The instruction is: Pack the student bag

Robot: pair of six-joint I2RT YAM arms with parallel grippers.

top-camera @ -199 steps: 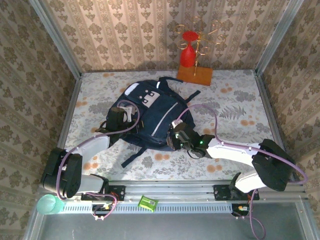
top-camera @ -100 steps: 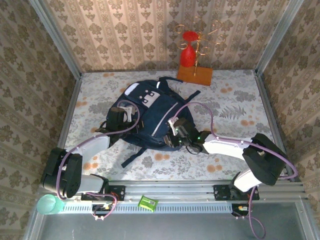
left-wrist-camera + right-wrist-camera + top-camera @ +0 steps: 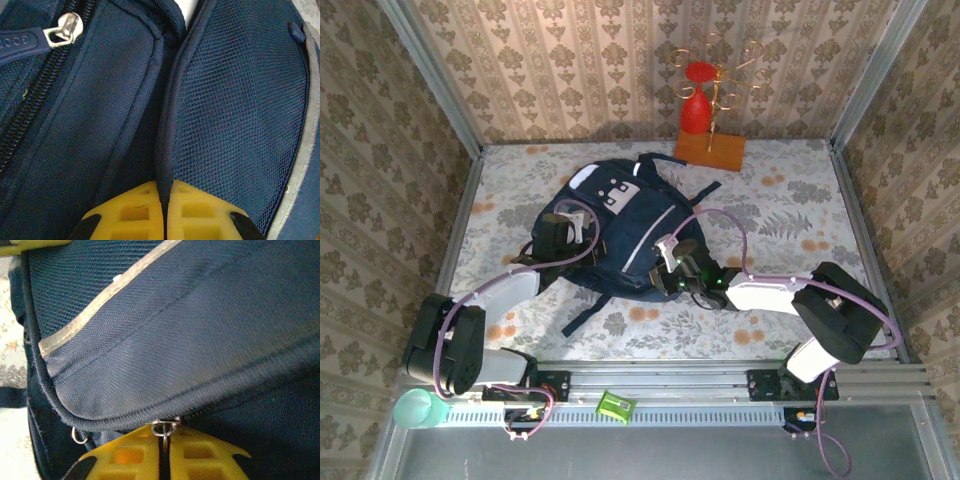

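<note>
Your right hand (image 3: pixel 164 442) is pinched shut on the zip pull (image 3: pixel 165 429); the zip seam runs rightward along the bag (image 3: pixel 620 240); your left hand (image 3: pixel 164 197) clamps the bag's fabric on the opposite side.

Bag (image 3: pixel 620 235): dark navy weave and mesh, with pale grey stripe trim and a grey-white front patch. Zip ring (image 3: pixel 165 429): silver. My left fingers (image 3: pixel 130 215) and right fingers (image 3: pixel 200 460): yellow. Table (image 3: pixel 790 200): pale cloth, grey leaves, orange blooms. Walls (image 3: pixel 600 60): beige damask stripes. Vase (image 3: pixel 695 112): red. Cup (image 3: pixel 417 408): green.
</note>
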